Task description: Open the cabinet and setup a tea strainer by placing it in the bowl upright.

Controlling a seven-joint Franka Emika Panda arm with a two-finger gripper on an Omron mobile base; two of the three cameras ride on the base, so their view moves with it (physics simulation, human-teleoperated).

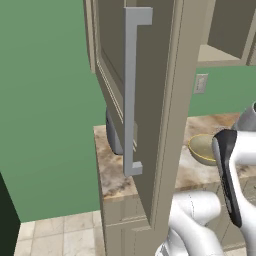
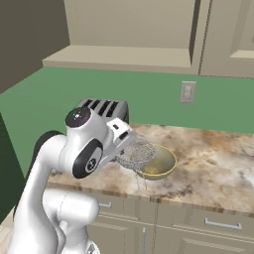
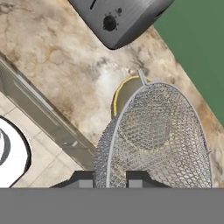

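Hand: the hand (image 3: pixel 110 178) is closed down on the rim of the tea strainer (image 3: pixel 157 135), holding it in the air.
Tea strainer: it hangs over the bowl (image 2: pixel 159 162), tilted, its mesh covering most of the bowl in the hand view.
Bowl: sits on the marbled counter (image 2: pixel 213 168), near the grey toaster (image 3: pixel 118 17).
Cabinet: the cabinet (image 1: pixel 145 100) door stands swung open, its long grey handle (image 1: pixel 131 90) facing the left base view.
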